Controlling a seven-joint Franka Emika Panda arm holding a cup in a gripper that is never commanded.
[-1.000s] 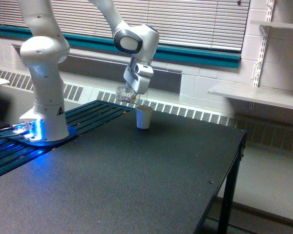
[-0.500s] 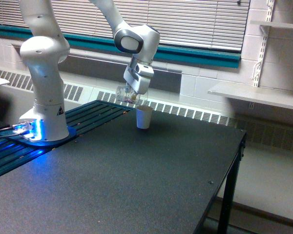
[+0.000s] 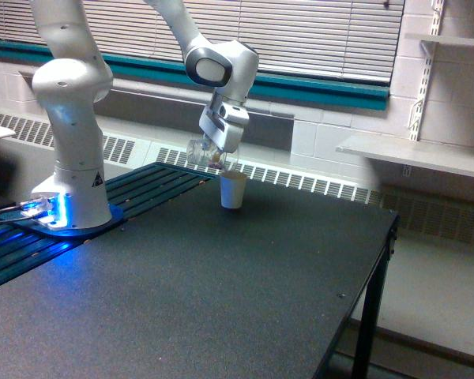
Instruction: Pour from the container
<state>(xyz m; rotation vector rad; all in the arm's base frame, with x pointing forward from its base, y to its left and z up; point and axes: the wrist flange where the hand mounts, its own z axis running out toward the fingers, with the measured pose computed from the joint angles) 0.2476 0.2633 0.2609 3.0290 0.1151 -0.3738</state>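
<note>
The clear measuring cup (image 3: 203, 152) hangs in the air just above and to the exterior view's left of the white paper cup (image 3: 233, 190), tipped far over so its mouth faces that cup's rim. Against the picture half a second ago it has barely changed; the tilt looks a touch steeper, and the arm stands almost where it was. The cup is see-through plastic, and a few pinkish-brown bits show inside, gathered near the lower, mouth end. The gripper (image 3: 219, 143) has its fingers closed on the measuring cup at the side nearer the paper cup. The paper cup stands upright on the black table (image 3: 245, 292); what lies inside it cannot be made out. The robot's base (image 3: 69, 197) glows blue beside the table's left edge.
</note>
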